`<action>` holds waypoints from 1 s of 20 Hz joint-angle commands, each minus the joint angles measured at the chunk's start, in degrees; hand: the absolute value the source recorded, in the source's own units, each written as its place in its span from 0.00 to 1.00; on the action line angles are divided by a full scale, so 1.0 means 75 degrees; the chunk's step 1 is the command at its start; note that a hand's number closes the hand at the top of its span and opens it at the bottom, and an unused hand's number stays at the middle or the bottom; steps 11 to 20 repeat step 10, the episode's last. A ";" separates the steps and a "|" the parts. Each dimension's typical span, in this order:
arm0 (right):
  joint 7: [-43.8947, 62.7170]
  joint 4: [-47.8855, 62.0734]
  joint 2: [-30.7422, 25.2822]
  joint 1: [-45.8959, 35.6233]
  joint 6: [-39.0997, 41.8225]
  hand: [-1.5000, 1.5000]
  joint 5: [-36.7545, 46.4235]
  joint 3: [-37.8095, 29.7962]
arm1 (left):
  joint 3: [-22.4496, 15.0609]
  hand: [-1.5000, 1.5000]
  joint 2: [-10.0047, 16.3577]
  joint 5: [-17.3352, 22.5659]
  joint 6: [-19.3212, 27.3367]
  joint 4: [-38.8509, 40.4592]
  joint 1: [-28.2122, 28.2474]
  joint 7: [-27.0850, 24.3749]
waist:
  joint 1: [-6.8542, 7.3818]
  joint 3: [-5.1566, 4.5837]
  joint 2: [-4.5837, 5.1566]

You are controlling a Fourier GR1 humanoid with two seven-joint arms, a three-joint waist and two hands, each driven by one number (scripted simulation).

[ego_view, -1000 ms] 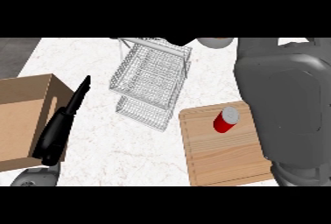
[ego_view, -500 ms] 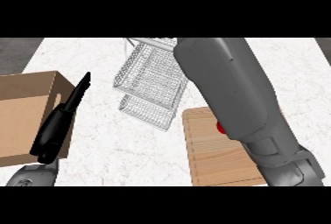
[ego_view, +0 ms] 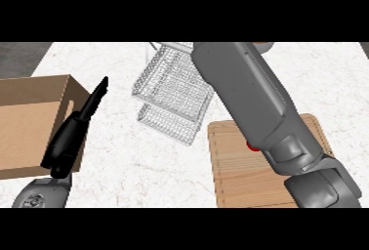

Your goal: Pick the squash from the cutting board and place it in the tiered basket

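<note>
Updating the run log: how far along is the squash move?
Nothing lies in the tiered basket. A red thing still peeks out on the cutting board beneath the right forearm, which has swung over it. Right hand hidden; left hand rests open. Grasp and transfer remain.

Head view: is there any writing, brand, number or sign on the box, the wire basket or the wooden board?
None can be read: the brown cardboard box, the silver wire tiered basket and the pale wooden cutting board all show plain surfaces. A grey forearm hides part of the board.

One camera looks almost straight down from the head, close above the table [ego_view: 130, 176] and the cutting board [ego_view: 245, 180].
</note>
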 commanded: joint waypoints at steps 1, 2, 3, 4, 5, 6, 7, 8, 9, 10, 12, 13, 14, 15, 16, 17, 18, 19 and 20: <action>-0.0847 0.0342 0.0006 -0.0401 -0.0793 0.00 -0.0707 -0.0466 | 0.0183 0.50 0.0169 0.0128 -0.0112 -0.0097 0.0275 -0.0142 | -0.0028 0.0002 -0.0034; -0.1427 0.0419 0.0006 -0.0114 -0.1481 0.00 -0.0587 -0.0368 | -0.0221 0.50 -0.0268 -0.0263 0.0283 0.0099 0.0143 -0.0188 | 0.0000 0.0001 0.0029; -0.1482 0.0307 0.0006 -0.0171 -0.1675 0.00 -0.0523 -0.0665 | 0.0314 0.50 0.0142 0.0164 -0.0050 0.0224 0.0007 -0.0261 | -0.0176 0.0002 -0.0014; -0.1250 0.0452 0.0006 -0.0371 -0.2185 0.00 -0.0303 -0.0710 | 0.0102 0.50 -0.0035 0.0029 0.0030 0.0071 0.0064 0.0084 | -0.0196 0.0003 -0.0043; -0.1135 0.0379 -0.0154 -0.0366 -0.2535 0.00 0.0006 -0.0703 | 0.0135 0.50 0.0006 0.0010 0.0092 -0.0001 0.0362 -0.0213 | -0.0286 0.0001 -0.0092; -0.0960 0.0644 -0.0047 -0.0490 -0.3043 0.00 0.0186 -0.0736 | 0.0181 0.50 0.0140 0.0063 -0.0031 -0.0242 0.0341 -0.0143 | -0.0232 -0.0001 -0.0093; -0.1024 0.0498 -0.0115 -0.0168 -0.3321 0.00 0.0153 -0.0842 | 0.0213 0.50 0.0073 0.0027 0.0069 -0.0064 0.0404 -0.0177 | -0.0377 0.0003 -0.0113; -0.0951 0.0531 -0.0623 -0.0302 -0.2951 0.00 0.0091 -0.0973 | 0.0136 0.50 -0.0033 -0.0012 0.0123 -0.0077 0.0385 -0.0132 | -0.0453 0.0006 -0.0127; -0.1016 0.0416 -0.1036 0.0035 -0.2952 0.00 0.0109 -0.1057 | 0.0096 0.50 -0.0022 -0.0016 0.0103 -0.0447 0.0621 0.0128 | -0.0500 0.0014 -0.0169; -0.0906 0.0363 -0.0956 0.0038 -0.3038 0.00 0.0080 -0.1095 | 0.0336 0.50 0.0054 -0.0039 0.0172 0.0236 0.0247 -0.0141 | -0.0610 0.0007 -0.0145; -0.0906 0.0363 -0.0956 0.0038 -0.3038 0.00 0.0080 -0.1095 | 0.0336 0.50 0.0054 -0.0039 0.0172 0.0236 0.0247 -0.0141 | -0.0610 0.0007 -0.0145; -0.0906 0.0363 -0.0956 0.0038 -0.3038 0.00 0.0080 -0.1095 | 0.0336 0.50 0.0054 -0.0039 0.0172 0.0236 0.0247 -0.0141 | -0.0610 0.0007 -0.0145; -0.0906 0.0363 -0.0956 0.0038 -0.3038 0.00 0.0080 -0.1095 | 0.0336 0.50 0.0054 -0.0039 0.0172 0.0236 0.0247 -0.0141 | -0.0610 0.0007 -0.0145; -0.0906 0.0363 -0.0956 0.0038 -0.3038 0.00 0.0080 -0.1095 | 0.0336 0.50 0.0054 -0.0039 0.0172 0.0236 0.0247 -0.0141 | -0.0610 0.0007 -0.0145; -0.0906 0.0363 -0.0956 0.0038 -0.3038 0.00 0.0080 -0.1095 | 0.0336 0.50 0.0054 -0.0039 0.0172 0.0236 0.0247 -0.0141 | -0.0610 0.0007 -0.0145; -0.0906 0.0363 -0.0956 0.0038 -0.3038 0.00 0.0080 -0.1095 | 0.0336 0.50 0.0054 -0.0039 0.0172 0.0236 0.0247 -0.0141 | -0.0610 0.0007 -0.0145; -0.0906 0.0363 -0.0956 0.0038 -0.3038 0.00 0.0080 -0.1095 | 0.0336 0.50 0.0054 -0.0039 0.0172 0.0236 0.0247 -0.0141 | -0.0610 0.0007 -0.0145; -0.0906 0.0363 -0.0956 0.0038 -0.3038 0.00 0.0080 -0.1095 | 0.0336 0.50 0.0054 -0.0039 0.0172 0.0236 0.0247 -0.0141 | -0.0610 0.0007 -0.0145; -0.0906 0.0363 -0.0956 0.0038 -0.3038 0.00 0.0080 -0.1095 | 0.0336 0.50 0.0054 -0.0039 0.0172 0.0236 0.0247 -0.0141 | -0.0610 0.0007 -0.0145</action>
